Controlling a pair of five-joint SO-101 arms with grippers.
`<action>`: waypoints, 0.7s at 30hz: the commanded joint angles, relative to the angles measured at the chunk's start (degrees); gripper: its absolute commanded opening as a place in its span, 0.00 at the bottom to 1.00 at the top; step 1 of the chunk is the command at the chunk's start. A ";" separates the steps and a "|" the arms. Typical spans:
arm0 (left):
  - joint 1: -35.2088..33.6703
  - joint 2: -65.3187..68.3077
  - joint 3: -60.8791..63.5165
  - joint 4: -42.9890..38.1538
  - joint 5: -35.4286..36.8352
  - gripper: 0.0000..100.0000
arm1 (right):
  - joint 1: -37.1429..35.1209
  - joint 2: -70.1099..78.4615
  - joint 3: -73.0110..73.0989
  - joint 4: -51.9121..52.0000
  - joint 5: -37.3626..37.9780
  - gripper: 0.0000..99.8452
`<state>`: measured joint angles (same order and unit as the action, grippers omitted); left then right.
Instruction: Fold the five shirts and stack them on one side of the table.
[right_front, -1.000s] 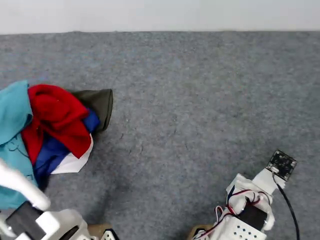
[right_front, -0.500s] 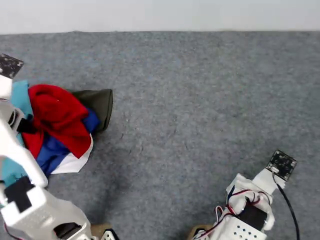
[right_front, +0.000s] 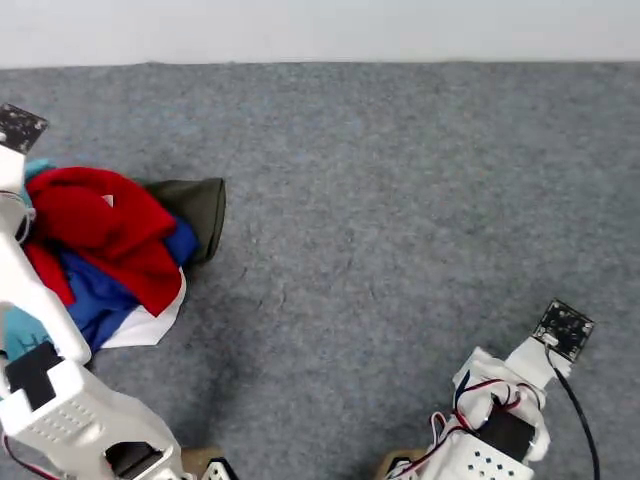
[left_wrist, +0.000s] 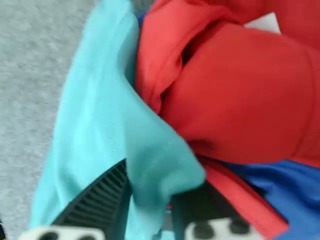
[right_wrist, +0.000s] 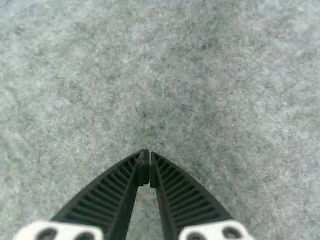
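My bench is covered wall to edge by a grey felt mat, short speckled nap, lying flat with a few faint scuff lines near the middle. The mat looks the same up close in my right wrist cam, with no seams visible. A plain white wall meets its far edge in a straight line, and two small tan patches sit at the near edge; can't tell what they are.

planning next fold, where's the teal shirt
High view: the teal shirt lies far left on the table beside the red shirt, a fold in the left claw.
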<state>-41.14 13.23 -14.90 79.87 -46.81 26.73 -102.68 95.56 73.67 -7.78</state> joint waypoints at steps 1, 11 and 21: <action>-1.76 -0.70 -7.60 4.57 -0.62 0.04 | 1.01 0.31 0.88 0.31 -0.53 0.01; -8.44 -0.62 -18.07 20.57 -10.46 0.25 | 1.01 0.31 0.88 0.31 -0.53 0.01; -11.34 6.24 -16.13 18.55 -14.95 0.25 | 1.01 0.31 0.88 0.31 -0.53 0.01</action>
<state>-52.22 17.63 -30.37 98.95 -60.97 26.73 -102.68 95.56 73.67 -7.78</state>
